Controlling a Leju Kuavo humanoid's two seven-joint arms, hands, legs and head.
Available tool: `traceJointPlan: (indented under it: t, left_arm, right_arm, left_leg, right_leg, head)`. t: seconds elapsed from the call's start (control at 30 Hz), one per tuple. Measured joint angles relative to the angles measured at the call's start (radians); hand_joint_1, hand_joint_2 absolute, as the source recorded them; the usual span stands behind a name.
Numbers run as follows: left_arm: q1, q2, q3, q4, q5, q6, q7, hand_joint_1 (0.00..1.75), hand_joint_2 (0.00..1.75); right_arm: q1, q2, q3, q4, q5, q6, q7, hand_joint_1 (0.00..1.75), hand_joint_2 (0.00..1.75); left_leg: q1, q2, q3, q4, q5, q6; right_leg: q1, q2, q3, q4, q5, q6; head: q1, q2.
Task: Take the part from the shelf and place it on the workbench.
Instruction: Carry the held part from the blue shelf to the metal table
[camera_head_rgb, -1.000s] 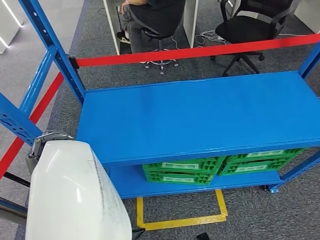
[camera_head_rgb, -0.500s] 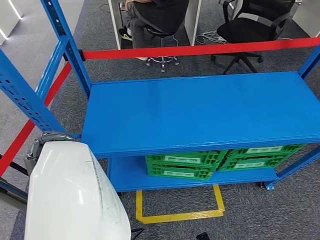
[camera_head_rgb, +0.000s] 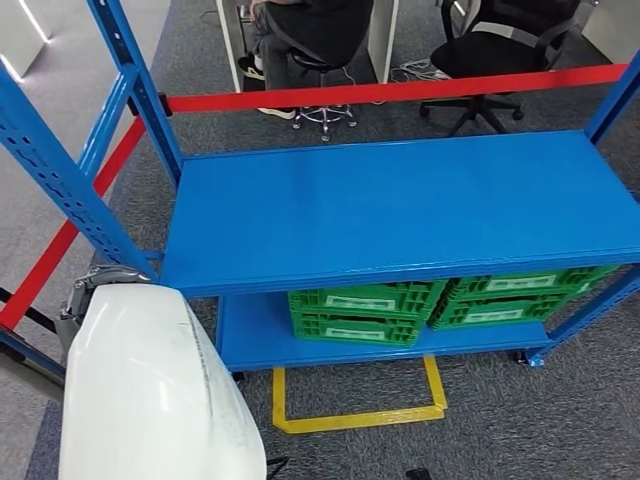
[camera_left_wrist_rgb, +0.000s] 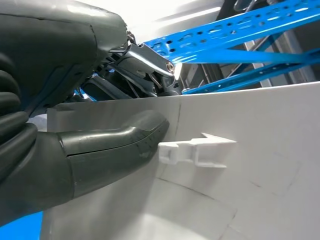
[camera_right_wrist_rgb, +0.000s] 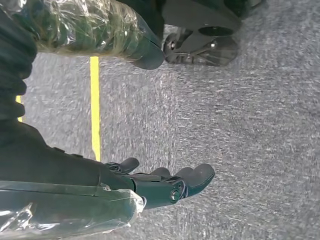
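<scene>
The large glossy white moulded plastic part (camera_head_rgb: 151, 390) is held by the left hand (camera_left_wrist_rgb: 75, 150) at near left (thumb pressed against it). The right hand (camera_right_wrist_rgb: 166, 182) hangs empty, fingers loosely extended. The carry seems under way; a turn toward the workbench is judged to be called for next.

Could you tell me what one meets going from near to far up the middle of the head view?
Yellow floor marking → green crates on the lower shelf → blue upper shelf → red beam → seated person.
</scene>
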Motion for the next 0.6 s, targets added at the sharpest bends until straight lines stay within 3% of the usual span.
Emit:
traceJointPlan:
  t: [0.1, 0.13, 0.17, 0.2, 0.23, 0.3, 0.37, 0.43, 0.5, 0.53, 0.6]
  left_arm:
    - [0.009, 0.000, 0.000, 0.000, 0.003, -0.003, 0.000, 1.75, 1.75]
    - [0.013, 0.001, 0.001, 0.000, 0.005, -0.004, -0.001, 1.75, 1.75]
    - [0.018, 0.001, 0.001, 0.000, 0.008, -0.004, -0.003, 1.75, 1.75]
    - [0.021, 0.001, 0.002, 0.000, 0.010, -0.005, -0.004, 1.75, 1.75]
    - [0.024, 0.001, 0.002, 0.000, 0.011, -0.006, -0.006, 1.75, 1.75]
    - [0.028, 0.000, 0.003, 0.000, 0.017, -0.006, -0.010, 1.75, 1.75]
    - [0.034, -0.002, 0.004, 0.000, 0.025, -0.007, -0.016, 1.75, 1.75]
    - [0.046, -0.004, 0.008, 0.000, 0.030, -0.007, -0.023, 1.75, 1.75]
    - [0.059, -0.006, 0.014, 0.000, 0.031, -0.007, -0.031, 1.75, 1.75]
    - [0.066, -0.008, 0.018, 0.000, 0.031, -0.007, -0.034, 1.75, 1.75]
    - [0.081, -0.010, 0.025, 0.000, 0.031, -0.006, -0.039, 1.75, 1.75]
  right_arm:
    - [-0.006, 0.001, -0.028, 0.000, -0.031, 0.022, -0.040, 0.00, 1.75]
    - [-0.006, 0.001, -0.035, 0.000, -0.038, 0.032, -0.052, 0.00, 1.75]
    - [-0.006, 0.001, -0.042, 0.000, -0.043, 0.039, -0.061, 0.00, 1.75]
    - [-0.007, 0.001, -0.048, 0.000, -0.045, 0.045, -0.067, 0.00, 1.75]
    - [-0.007, 0.001, -0.054, 0.000, -0.047, 0.048, -0.070, 0.00, 1.75]
    - [-0.009, 0.001, -0.060, 0.000, -0.051, 0.049, -0.076, 0.00, 1.75]
    - [-0.011, 0.002, -0.068, 0.000, -0.059, 0.055, -0.083, 0.00, 1.75]
    - [-0.011, 0.001, -0.076, 0.000, -0.065, 0.073, -0.097, 0.00, 1.75]
    - [-0.011, 0.001, -0.082, 0.000, -0.067, 0.091, -0.115, 0.00, 1.75]
    - [-0.011, 0.000, -0.084, 0.000, -0.068, 0.096, -0.122, 0.00, 1.75]
    - [-0.011, 0.000, -0.087, 0.000, -0.068, 0.099, -0.130, 0.00, 1.75]
  left_leg:
    - [0.005, -0.001, -0.047, 0.152, -0.129, -0.017]
    - [0.007, -0.001, -0.061, 0.210, -0.158, -0.021]
    - [0.008, -0.001, -0.063, 0.245, -0.167, -0.022]
    - [0.008, -0.001, -0.048, 0.244, -0.155, -0.022]
    - [0.008, -0.001, -0.017, 0.207, -0.130, -0.020]
    - [0.007, -0.002, 0.074, 0.071, -0.083, -0.012]
    - [0.004, -0.003, 0.125, -0.021, -0.071, -0.003]
    - [0.003, -0.004, 0.123, -0.038, -0.071, 0.007]
    - [0.006, -0.002, 0.112, -0.045, -0.061, 0.024]
    - [0.008, 0.000, 0.105, -0.048, -0.054, 0.033]
    - [0.008, 0.001, 0.088, -0.049, -0.041, 0.042]
  right_leg:
    - [-0.002, -0.003, -0.024, 0.000, 0.024, -0.017]
    - [-0.002, -0.004, -0.035, 0.001, 0.032, -0.017]
    - [-0.001, -0.004, -0.046, 0.004, 0.038, -0.017]
    - [-0.001, -0.004, -0.056, 0.007, 0.044, -0.016]
    - [-0.001, -0.004, -0.065, 0.010, 0.048, -0.015]
    - [0.000, -0.003, -0.078, 0.017, 0.056, -0.009]
    - [0.003, -0.002, -0.087, 0.021, 0.065, 0.001]
    - [0.004, -0.002, -0.095, 0.022, 0.077, 0.013]
    - [0.003, -0.001, -0.112, 0.037, 0.062, 0.025]
    - [0.003, -0.001, -0.127, 0.067, 0.034, 0.030]
    - [0.002, 0.000, -0.170, 0.182, -0.049, 0.035]
  head:
    - [-0.006, 0.000]
    - [-0.006, 0.000]
    - [-0.006, 0.000]
    - [-0.006, 0.000]
    - [-0.006, 0.000]
    - [-0.006, 0.000]
    - [-0.006, 0.000]
    - [-0.005, 0.000]
    - [-0.004, 0.000]
    - [-0.002, 0.000]
    - [0.001, 0.000]
